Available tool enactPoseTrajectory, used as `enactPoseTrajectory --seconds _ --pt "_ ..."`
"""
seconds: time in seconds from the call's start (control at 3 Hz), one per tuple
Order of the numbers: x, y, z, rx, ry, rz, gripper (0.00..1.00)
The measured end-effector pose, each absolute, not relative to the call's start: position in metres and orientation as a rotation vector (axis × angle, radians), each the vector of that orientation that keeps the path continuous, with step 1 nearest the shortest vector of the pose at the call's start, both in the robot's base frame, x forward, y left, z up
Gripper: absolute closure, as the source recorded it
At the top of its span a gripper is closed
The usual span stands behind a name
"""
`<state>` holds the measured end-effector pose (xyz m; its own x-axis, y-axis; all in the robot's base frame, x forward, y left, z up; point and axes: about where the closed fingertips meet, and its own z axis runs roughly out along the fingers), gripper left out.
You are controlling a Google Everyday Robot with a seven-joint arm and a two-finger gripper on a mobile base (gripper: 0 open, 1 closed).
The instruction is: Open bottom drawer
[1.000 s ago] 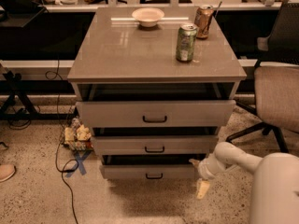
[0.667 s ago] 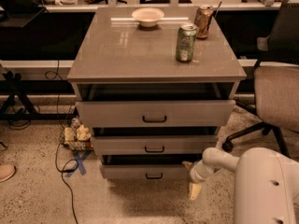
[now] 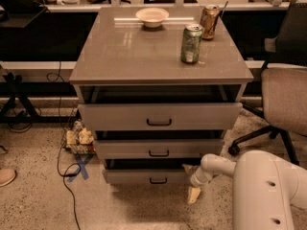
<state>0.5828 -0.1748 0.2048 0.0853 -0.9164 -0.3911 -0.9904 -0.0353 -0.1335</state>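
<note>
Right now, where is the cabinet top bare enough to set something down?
Bare: the cabinet top's left side and front strip, before the bowl, left of the green can. Crowded: back right, by the brown can. The gripper is at the bottom drawer's right end.

Looks like an office: swivel chair point(image 3: 283, 99) at 3 o'clock, long desk point(image 3: 96, 7) across 12 o'clock, grey drawer cabinet point(image 3: 160, 116) at centre, loose cables point(image 3: 62, 162) over speckled floor point(image 3: 33, 200) at 8 o'clock. Robot jaws low at 5 o'clock, beside the bottom drawer point(image 3: 144, 176).
</note>
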Motion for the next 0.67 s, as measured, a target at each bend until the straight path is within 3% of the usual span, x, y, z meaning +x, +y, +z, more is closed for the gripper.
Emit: enactPoseTrajectory --seconds 0.67 --pt "0.625 -0.160 0.197 -1.967 1.849 0.125 0.00"
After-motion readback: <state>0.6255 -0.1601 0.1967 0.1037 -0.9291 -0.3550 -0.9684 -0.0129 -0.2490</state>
